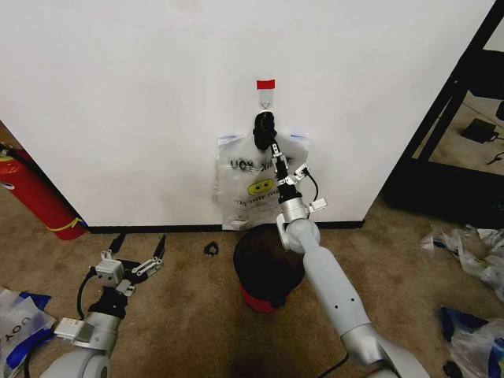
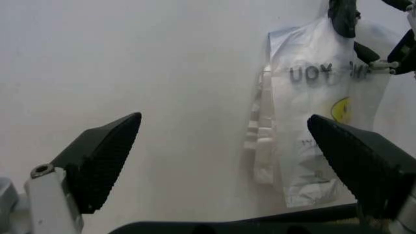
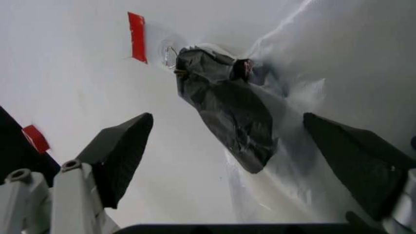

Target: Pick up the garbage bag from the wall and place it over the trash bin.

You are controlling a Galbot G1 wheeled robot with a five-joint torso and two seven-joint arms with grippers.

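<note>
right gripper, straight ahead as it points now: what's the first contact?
Likely the bunched-up black garbage bag under the hook; the open right gripper frames it. Depth unclear.

Lying on brown carpet floor (image 1: 189, 307): small black clip (image 1: 211, 249) near the baseboard, crumpled plastic bags (image 1: 465, 244) at the right, more bags (image 1: 17, 323) at the left. Standing on it: black mesh trash bin (image 1: 268, 272), red fire extinguisher (image 1: 35, 197).
</note>
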